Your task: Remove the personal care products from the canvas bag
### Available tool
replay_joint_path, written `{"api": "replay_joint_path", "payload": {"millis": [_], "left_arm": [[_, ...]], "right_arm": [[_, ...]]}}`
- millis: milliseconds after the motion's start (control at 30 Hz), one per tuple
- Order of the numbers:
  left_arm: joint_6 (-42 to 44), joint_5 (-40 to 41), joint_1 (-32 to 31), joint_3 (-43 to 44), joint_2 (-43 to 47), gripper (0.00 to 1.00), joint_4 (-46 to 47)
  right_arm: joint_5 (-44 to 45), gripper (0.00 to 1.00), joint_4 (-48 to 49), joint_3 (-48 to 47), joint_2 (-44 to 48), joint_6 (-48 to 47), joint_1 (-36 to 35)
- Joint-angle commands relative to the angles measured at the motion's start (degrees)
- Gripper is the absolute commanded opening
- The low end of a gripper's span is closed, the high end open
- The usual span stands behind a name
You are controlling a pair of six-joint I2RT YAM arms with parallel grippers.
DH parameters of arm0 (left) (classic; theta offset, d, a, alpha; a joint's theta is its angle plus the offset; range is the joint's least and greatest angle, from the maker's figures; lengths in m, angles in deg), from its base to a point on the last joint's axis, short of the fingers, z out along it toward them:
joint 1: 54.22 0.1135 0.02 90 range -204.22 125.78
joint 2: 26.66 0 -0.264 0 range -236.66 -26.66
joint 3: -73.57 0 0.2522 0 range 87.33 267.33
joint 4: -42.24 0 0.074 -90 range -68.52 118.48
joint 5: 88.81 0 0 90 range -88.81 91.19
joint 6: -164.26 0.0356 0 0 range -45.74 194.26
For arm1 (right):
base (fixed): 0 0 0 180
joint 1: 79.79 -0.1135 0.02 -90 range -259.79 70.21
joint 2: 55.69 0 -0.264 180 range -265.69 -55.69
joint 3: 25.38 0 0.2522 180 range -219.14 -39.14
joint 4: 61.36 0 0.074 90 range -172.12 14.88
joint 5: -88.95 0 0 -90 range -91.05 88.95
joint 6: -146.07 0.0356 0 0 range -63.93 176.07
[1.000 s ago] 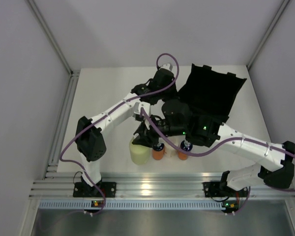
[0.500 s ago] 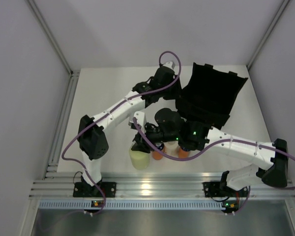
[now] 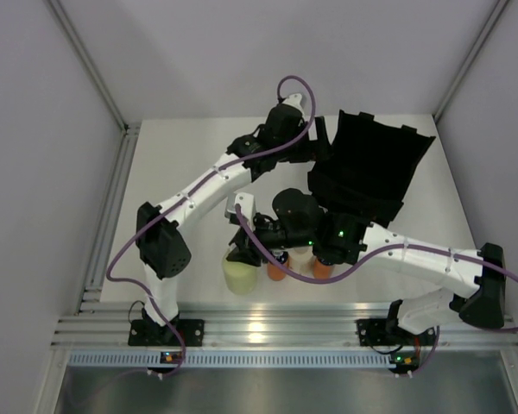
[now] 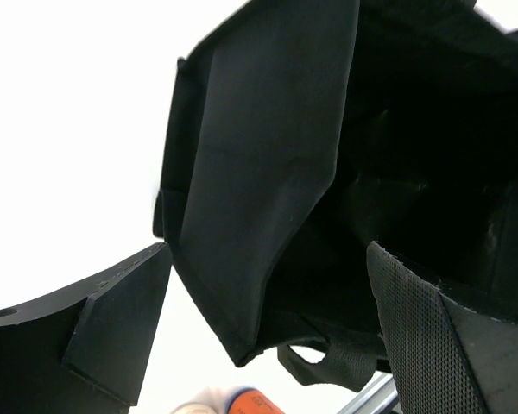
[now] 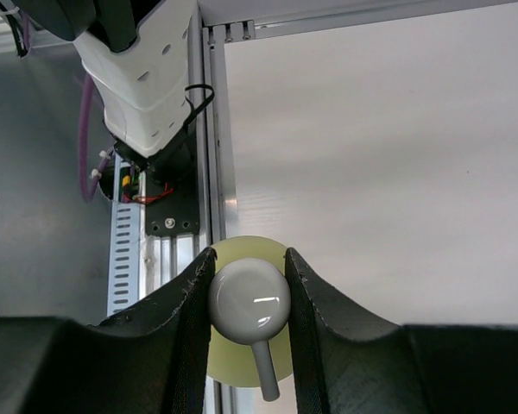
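The black canvas bag [image 3: 371, 172] lies at the far right of the table, its mouth turned to the left. My left gripper [image 3: 317, 148] stands open at the bag's left edge; in the left wrist view a floppy bag wall [image 4: 268, 172] hangs between the wide-apart fingers [image 4: 112, 336]. My right gripper [image 3: 242, 248] is shut on the white pump top [image 5: 249, 302] of the yellow-green bottle [image 3: 242, 278], which hangs near the table's front edge. Two orange bottles [image 3: 278, 270] [image 3: 321, 269] and the beige cylinder [image 3: 300, 257] stand right of it, partly under the right arm.
An aluminium rail [image 3: 259, 332] runs along the near edge, close to the yellow-green bottle. The left arm's base [image 5: 147, 78] stands just beyond that bottle in the right wrist view. White walls close in the table on both sides and at the back.
My left gripper has opened, let go of the bag's edge and shifted slightly away. The right arm moved down slightly; its grip on the pump top is unchanged.
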Motion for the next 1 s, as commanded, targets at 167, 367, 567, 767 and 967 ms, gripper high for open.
{"api": "replay_joint_path", "payload": {"millis": [167,367,567,767,967], "left_arm": [[-0.6,1.9,6.8,2.0,2.9,0.99,1.2],[-4.4,2.9,18.8,-2.3,9.4,0.99,1.0],[-4.7,6.6,24.9,-9.0,16.4,0.99,-0.9],[-3.2,10.9,26.8,-16.2,22.3,0.99,-3.8],[-1.4,12.8,29.0,-20.7,27.3,0.99,-9.1]], "right_arm": [[-0.9,0.0,12.6,-0.1,2.7,-0.1,-1.2],[3.1,0.0,15.4,1.8,1.8,0.2,-1.2],[4.7,0.0,19.4,3.4,-0.3,1.0,-1.1],[10.0,0.0,22.7,5.2,-2.6,0.7,-1.1],[15.8,0.0,26.1,6.4,-5.8,-0.2,-1.1]]}}
